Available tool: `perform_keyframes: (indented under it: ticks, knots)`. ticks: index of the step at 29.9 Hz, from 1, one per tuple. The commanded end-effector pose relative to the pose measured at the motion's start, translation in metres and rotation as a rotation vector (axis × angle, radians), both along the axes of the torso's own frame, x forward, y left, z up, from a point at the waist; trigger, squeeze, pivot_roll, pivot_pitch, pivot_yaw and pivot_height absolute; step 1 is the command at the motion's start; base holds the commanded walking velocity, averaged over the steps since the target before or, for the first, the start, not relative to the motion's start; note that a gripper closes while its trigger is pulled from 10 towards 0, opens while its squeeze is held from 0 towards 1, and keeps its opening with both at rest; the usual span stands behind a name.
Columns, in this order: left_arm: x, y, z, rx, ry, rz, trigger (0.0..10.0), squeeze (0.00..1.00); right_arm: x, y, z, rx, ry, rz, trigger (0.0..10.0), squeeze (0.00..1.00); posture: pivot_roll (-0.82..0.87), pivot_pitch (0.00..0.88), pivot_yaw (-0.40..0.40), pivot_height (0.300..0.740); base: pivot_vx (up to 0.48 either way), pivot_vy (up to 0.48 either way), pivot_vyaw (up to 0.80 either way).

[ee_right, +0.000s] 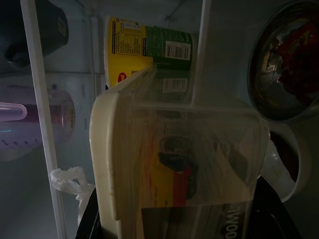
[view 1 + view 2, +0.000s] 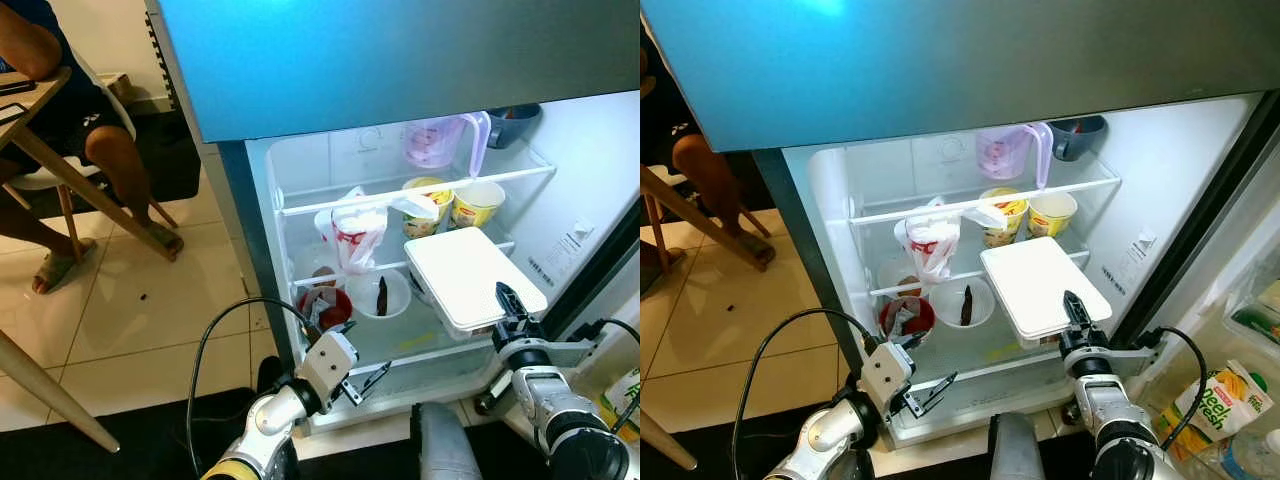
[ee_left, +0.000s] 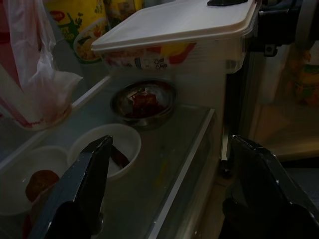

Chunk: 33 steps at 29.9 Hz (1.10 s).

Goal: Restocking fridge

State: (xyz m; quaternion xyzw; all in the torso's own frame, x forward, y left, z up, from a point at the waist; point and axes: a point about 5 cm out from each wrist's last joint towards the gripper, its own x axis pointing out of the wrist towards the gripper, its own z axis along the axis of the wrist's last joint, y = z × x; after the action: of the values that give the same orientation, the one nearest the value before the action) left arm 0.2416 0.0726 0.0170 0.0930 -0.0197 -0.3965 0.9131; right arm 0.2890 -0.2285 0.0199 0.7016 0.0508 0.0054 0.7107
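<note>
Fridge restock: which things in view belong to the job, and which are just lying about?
Job:
- white-lidded container, held by right pincer
- fridge shelf
- left pincer, open by the shelf

Lying about:
- noodle cups
- tied plastic bag
- purple jug
- white bowl
- seated person

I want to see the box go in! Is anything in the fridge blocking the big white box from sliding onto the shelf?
Yes. The right pincer holds the white-lidded box at the shelf's front edge. Behind it stand two yellow noodle cups, and a steel bowl sits on the glass shelf below it.
</note>
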Motion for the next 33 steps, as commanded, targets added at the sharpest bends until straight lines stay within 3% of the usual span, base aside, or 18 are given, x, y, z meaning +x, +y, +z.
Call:
perform_keyframes:
  ticks: [1,7,16,19,33]
  knots:
    - [-0.002,0.006,-0.002,0.011,-0.001,0.001,10.0,0.00,0.015,-0.002,0.018,0.002,-0.079,-0.030,10.0,0.00,-0.08,0.006,0.019,0.585,0.000,0.000,0.00]
    - [-0.003,0.007,-0.002,0.013,0.001,0.000,10.0,0.00,0.012,-0.004,0.017,0.000,-0.097,-0.005,10.0,0.00,-0.09,0.007,0.020,0.585,0.000,0.000,0.00]
    - [-0.003,0.007,-0.002,0.013,0.002,-0.002,10.0,0.00,-0.004,-0.016,0.010,-0.017,-0.104,0.026,10.0,0.00,-0.09,0.007,0.023,0.585,0.000,0.000,0.00]
    - [-0.003,0.008,-0.002,0.015,0.004,-0.005,10.0,0.00,-0.012,-0.018,0.009,-0.017,-0.151,0.077,10.0,0.00,-0.10,0.005,0.027,0.585,0.000,0.000,0.00]
    - [-0.001,0.007,-0.001,0.014,0.002,-0.014,10.0,0.00,-0.003,-0.019,0.010,-0.038,-0.109,-0.011,10.0,0.00,-0.10,0.003,0.035,0.585,0.000,0.000,0.00]
